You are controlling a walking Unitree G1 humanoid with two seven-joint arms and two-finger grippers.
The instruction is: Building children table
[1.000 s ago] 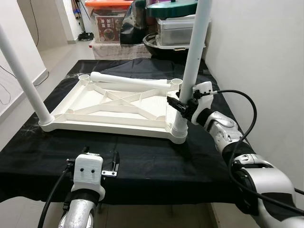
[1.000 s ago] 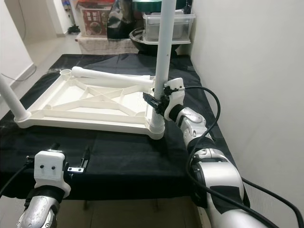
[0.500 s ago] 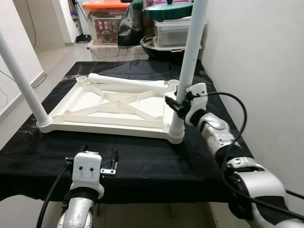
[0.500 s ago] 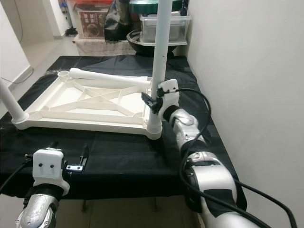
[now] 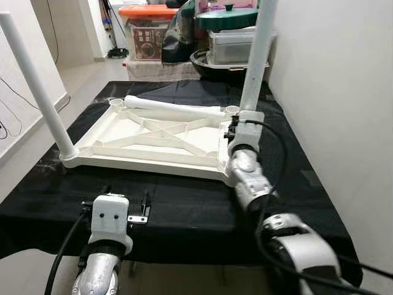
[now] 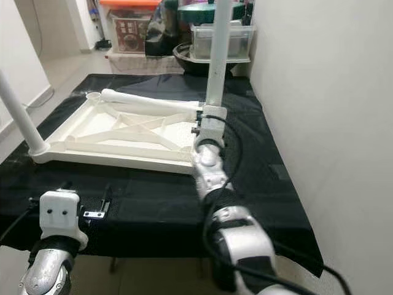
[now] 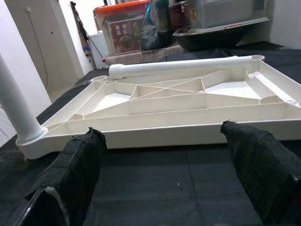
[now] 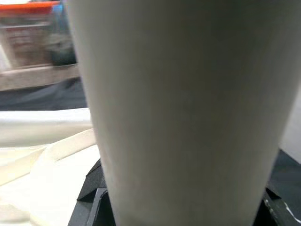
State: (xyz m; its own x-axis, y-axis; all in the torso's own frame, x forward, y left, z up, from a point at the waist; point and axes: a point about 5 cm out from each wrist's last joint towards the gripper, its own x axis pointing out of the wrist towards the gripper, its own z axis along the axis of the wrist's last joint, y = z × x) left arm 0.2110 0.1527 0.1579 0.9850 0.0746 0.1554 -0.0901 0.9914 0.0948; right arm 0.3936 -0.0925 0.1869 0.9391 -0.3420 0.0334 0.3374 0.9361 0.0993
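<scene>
Right gripper (image 5: 235, 128) is clamped on the upright white plastic table leg (image 5: 256, 58), just above its socket at the near corner of the upturned white ribbed tabletop (image 5: 153, 132). Left gripper (image 7: 164, 155) hangs spread open nearer the robot. Sideways pull could tilt the leg and jam its socket.

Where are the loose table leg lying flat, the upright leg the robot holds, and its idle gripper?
Loose table leg (image 5: 175, 110), left eye view, mid tube.
Upright leg (image 5: 256, 67), left eye view, shaft above right gripper.
Left gripper (image 7: 164, 155), left wrist view, between fingertips.
</scene>
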